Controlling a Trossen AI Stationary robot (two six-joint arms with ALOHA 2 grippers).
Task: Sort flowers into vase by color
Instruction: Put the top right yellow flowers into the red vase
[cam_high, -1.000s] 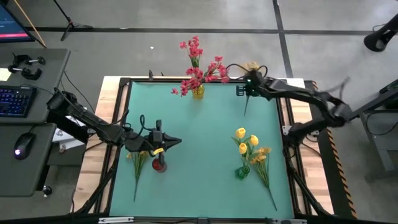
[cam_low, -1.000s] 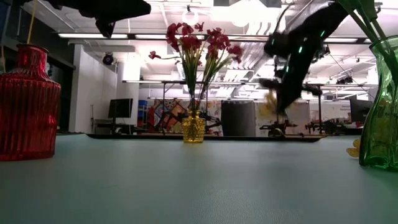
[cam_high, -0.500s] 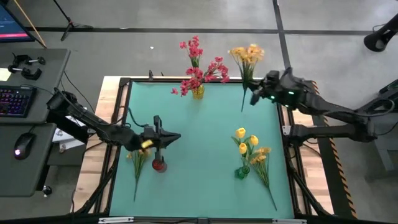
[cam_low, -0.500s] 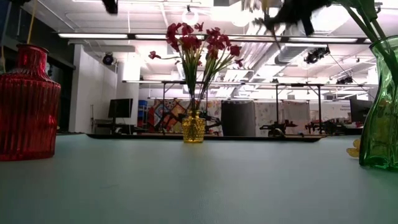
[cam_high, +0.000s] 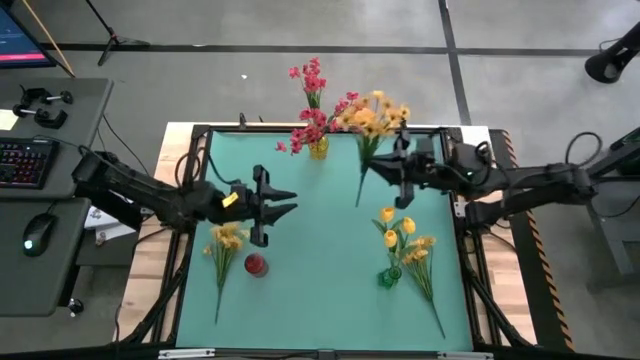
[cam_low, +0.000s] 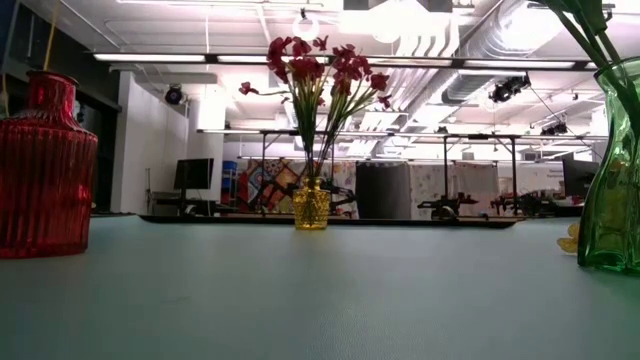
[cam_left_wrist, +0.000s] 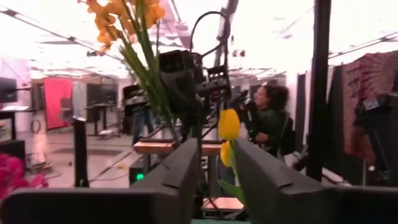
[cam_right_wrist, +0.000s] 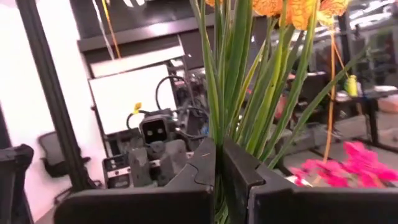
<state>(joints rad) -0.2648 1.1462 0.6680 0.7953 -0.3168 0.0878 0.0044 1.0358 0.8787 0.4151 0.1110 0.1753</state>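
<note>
Right of centre in the high view, the right gripper (cam_high: 398, 170) is clamped on the stems of an orange-yellow spray (cam_high: 372, 117), whose blossoms lie near the top edge of the green mat (cam_high: 320, 240). At left centre, the left gripper (cam_high: 283, 204) has its jaws a little apart and holds nothing. Another orange-yellow spray (cam_high: 226, 240) lies below it beside the red vase (cam_high: 256, 265). Red-pink flowers (cam_high: 318, 105) stand in the yellow vase (cam_high: 318, 149) at top centre; yellow tulips (cam_high: 393, 228) fill the green vase (cam_high: 389, 277) at lower right.

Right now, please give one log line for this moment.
right gripper: shut on orange spray, raised | left gripper: empty, fingers apart | red vase: empty
</note>
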